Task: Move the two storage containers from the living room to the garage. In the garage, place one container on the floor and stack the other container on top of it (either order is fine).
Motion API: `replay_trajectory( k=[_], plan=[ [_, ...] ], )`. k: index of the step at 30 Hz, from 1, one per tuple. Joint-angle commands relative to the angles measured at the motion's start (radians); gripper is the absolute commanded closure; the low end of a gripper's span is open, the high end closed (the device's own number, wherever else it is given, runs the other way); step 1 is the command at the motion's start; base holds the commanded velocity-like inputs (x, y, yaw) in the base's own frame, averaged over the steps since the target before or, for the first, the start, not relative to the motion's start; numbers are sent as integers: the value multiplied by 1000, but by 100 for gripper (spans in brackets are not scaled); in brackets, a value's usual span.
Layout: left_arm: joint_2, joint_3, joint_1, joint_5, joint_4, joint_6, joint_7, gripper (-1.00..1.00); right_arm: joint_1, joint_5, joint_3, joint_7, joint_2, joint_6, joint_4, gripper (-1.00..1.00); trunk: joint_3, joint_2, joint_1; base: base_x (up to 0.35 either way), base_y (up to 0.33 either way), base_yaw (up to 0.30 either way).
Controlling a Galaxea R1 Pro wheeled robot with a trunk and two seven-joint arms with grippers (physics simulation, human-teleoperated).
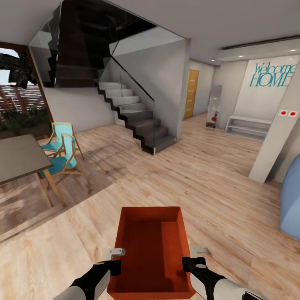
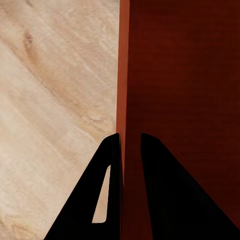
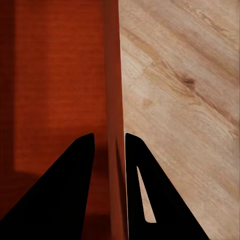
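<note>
A red-orange storage container (image 1: 150,246) hangs in front of me above the light wood-plank floor (image 1: 208,179) of the living room. My left gripper (image 1: 114,260) is shut on its left wall and my right gripper (image 1: 194,258) is shut on its right wall. In the left wrist view the left gripper (image 2: 130,137) straddles the thin wall (image 2: 122,75), one finger inside the bin. The right gripper (image 3: 109,136) pinches the opposite wall (image 3: 112,75) the same way. A brighter lit patch shows on the floor of the bin, which is empty. The garage is out of view.
A dark staircase (image 1: 137,121) with glass railing rises ahead left. A grey table (image 1: 18,158) and teal chairs (image 1: 62,154) stand at left. A white pillar (image 1: 275,141) and blue sofa edge (image 1: 291,204) are at right. An orange door (image 1: 191,93) lies down the far passage.
</note>
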Motion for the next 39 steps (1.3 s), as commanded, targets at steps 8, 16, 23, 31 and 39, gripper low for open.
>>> replay_trajectory(
  k=[8, 16, 23, 31, 39],
  plan=[
    [1, -13, -1, 17, -5, 5, 10, 100, 0, -20, 32, -4, -1, 2, 6, 100, -1, -1, 1, 323, 0, -10],
    [1, -14, -1, 17, -6, 5, 10, 100, 0, -23, 30, -6, 1, 1, 6, 100, -1, -1, 1, 323, 0, -214],
    [1, -13, -1, 17, -5, 5, 10, 100, 0, -22, 30, -5, 1, 2, 6, 100, -1, -1, 1, 323, 0, -274],
    [1, -14, -1, 17, -5, 5, 10, 100, 0, -22, 30, -5, 1, 3, 6, 100, -1, -1, 1, 323, 0, -276],
    [1, -15, -1, 17, -5, 6, 9, 100, 0, -22, 30, -5, 0, 3, 6, 100, -1, -1, 1, 323, 0, -276]
  ],
)
